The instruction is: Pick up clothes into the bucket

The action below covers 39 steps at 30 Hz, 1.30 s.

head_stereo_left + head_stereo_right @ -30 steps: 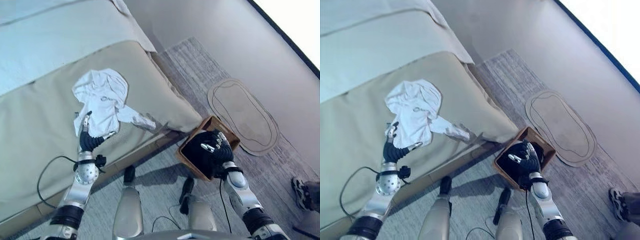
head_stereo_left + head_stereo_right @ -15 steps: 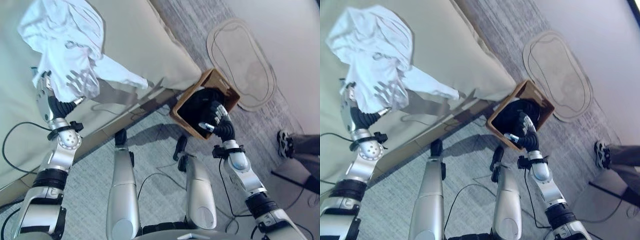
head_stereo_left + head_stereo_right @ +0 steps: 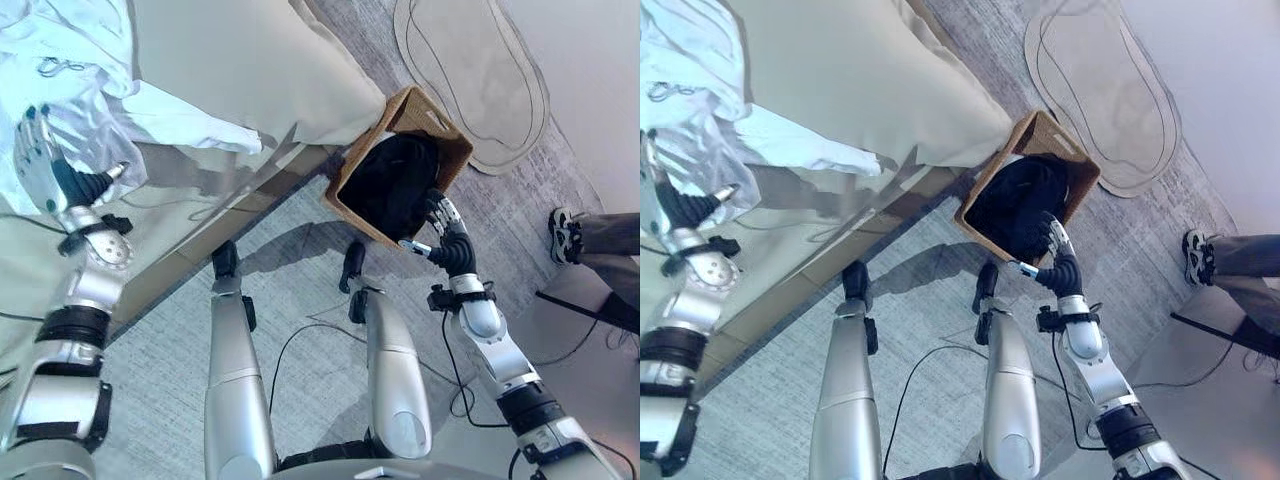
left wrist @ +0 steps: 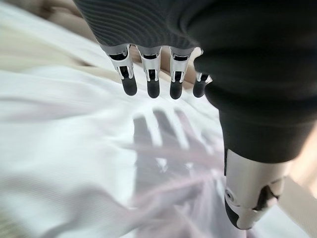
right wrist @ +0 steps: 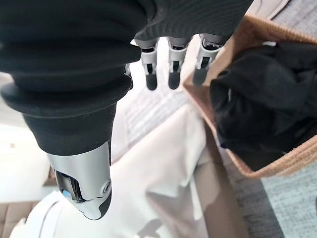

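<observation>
A crumpled white garment [image 3: 70,80] lies on the beige bed, one sleeve trailing toward the edge. My left hand [image 3: 38,150] hovers over its near edge, open; the left wrist view shows the straight fingers [image 4: 148,74] casting a shadow on the white cloth [image 4: 74,148], not touching it. The brown woven bucket [image 3: 425,108] stands on the floor beside the bed's corner with black clothes [image 3: 392,185] inside. My right hand [image 3: 445,238] is open and holds nothing, just off the bucket's near side; past its fingers [image 5: 171,69] I see the bucket's rim [image 5: 297,153].
The bed cover [image 3: 250,70] overhangs the bed's corner next to the bucket. An oval rug [image 3: 480,70] lies beyond the bucket by the wall. A person's shoe and trouser leg [image 3: 575,232] are on the carpet at the right.
The camera has tipped downward, so the whole picture slid up. My right hand has drawn back from over the bucket to its near side. My left hand has moved lower at the garment's edge.
</observation>
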{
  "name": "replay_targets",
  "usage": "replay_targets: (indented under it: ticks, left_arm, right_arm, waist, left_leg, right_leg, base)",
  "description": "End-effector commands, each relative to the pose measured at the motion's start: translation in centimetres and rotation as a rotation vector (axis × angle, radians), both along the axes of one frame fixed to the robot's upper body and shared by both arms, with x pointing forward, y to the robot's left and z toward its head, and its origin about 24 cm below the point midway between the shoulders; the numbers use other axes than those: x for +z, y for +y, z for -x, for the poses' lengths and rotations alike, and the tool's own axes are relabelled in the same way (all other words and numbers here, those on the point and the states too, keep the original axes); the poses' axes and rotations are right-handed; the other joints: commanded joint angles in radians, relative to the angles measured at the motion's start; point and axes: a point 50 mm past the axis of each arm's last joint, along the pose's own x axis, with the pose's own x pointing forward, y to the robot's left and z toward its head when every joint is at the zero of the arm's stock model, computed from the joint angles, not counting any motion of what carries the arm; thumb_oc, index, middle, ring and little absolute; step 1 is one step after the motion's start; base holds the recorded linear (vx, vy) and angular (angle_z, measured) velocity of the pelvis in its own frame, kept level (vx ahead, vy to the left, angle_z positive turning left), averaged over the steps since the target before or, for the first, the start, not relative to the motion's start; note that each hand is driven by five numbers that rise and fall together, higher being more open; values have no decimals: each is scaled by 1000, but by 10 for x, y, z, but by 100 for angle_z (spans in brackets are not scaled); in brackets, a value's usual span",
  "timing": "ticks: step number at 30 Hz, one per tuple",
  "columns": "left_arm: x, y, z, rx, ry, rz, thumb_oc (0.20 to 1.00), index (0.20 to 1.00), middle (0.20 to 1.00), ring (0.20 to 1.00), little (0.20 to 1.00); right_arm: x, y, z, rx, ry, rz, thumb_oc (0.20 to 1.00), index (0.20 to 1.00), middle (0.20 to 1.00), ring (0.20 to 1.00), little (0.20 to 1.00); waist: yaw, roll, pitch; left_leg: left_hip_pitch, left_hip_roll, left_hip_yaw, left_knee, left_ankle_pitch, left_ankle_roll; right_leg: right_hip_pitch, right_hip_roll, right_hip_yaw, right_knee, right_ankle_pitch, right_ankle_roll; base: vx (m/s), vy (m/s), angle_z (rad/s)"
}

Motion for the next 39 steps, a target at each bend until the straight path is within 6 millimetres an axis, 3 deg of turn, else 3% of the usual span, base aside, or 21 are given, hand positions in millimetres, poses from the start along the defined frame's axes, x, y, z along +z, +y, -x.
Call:
replay_targets:
  ticks: [1,3,4,5,7,9,19,28,29,30,39]
  left_arm:
    - [28,7,-3,60,23,-155,1000,1000,1000,1000,1000]
    - [29,14,-6,131,157,-322,1000,1000,1000,1000,1000]
    - [29,13,-7,131,158,-323,1000,1000,1000,1000,1000]
    - [27,14,-8,137,194,-346,1000,1000,1000,1000,1000]
    - [24,17,-9,154,233,-348,1000,1000,1000,1000,1000]
    - [22,23,-9,184,277,-360,1000,1000,1000,1000,1000]
    - [11,50,-3,350,536,-409,1000,1000,1000,1000,1000]
    - [4,59,0,400,705,-475,1000,1000,1000,1000,1000]
    - [0,59,-1,387,745,-457,561,561,561,561,561]
    - [0,57,-3,373,748,-452,200,200,200,200,200]
    - [-4,48,-9,300,723,-412,200,200,200,200,200]
  right_arm:
    - [23,-6,7,10,-132,23,1000,1000,1000,1000,1000]
    - [26,-10,9,13,-147,37,1000,1000,1000,1000,1000]
    - [26,-11,9,12,-145,36,1000,1000,1000,1000,1000]
    - [27,-12,10,12,-150,33,1000,1000,1000,1000,1000]
    - [27,-13,11,15,-151,32,1000,1000,1000,1000,1000]
    - [27,-16,12,10,-149,39,1000,1000,1000,1000,1000]
    - [28,-20,13,22,-143,41,1000,1000,1000,1000,1000]
    - [28,-17,14,59,-127,39,1000,1000,1000,1000,1000]
    - [28,-17,13,62,-120,38,1000,1000,1000,1000,1000]
    - [26,-17,13,63,-112,36,1000,1000,1000,1000,1000]
    - [21,-16,10,61,-90,18,1000,1000,1000,1000,1000]
  waist:
    - [4,-20,-5]
    - [-11,-18,-5]
    - [-7,-16,-5]
    - [-13,-17,-5]
    - [-19,-17,-5]
    - [-22,-15,-5]
    - [-35,-20,-7]
    - [-39,-22,-22]
    - [-39,-22,-24]
    - [-40,-21,-25]
    - [-33,-15,-34]
  left_leg:
    - [3,-33,61,50,-74,66]
    - [-23,-34,74,42,-40,72]
    - [-7,-30,67,48,-72,66]
    - [-25,-33,75,40,-40,71]
    - [-30,-32,80,44,-40,73]
    - [-20,-23,75,59,-77,66]
    - [-32,-16,76,62,-76,65]
    - [-37,-10,74,59,-73,62]
    - [-33,-8,77,56,-72,62]
    - [-31,-8,78,54,-71,62]
    - [-1,-11,84,48,-73,61]
  right_leg:
    - [-8,-7,11,-30,56,36]
    - [-35,-11,10,-44,87,27]
    - [-23,-5,16,-33,60,38]
    - [-38,-11,12,-46,88,28]
    - [-44,-9,17,-47,91,29]
    - [-38,-1,24,-33,64,41]
    - [-52,1,24,-34,73,42]
    - [-51,2,22,-44,81,44]
    - [-48,1,21,-48,84,45]
    - [-46,0,21,-50,85,45]
    - [-18,-2,19,-56,86,47]
  base:
    - [6,32,1]
    - [5,16,1]
    - [-68,26,-7]
    - [6,16,-8]
    - [5,21,-4]
    - [80,-6,-4]
    - [0,-4,-2]
    - [0,0,0]
    - [0,0,0]
    - [0,0,0]
    - [0,0,0]
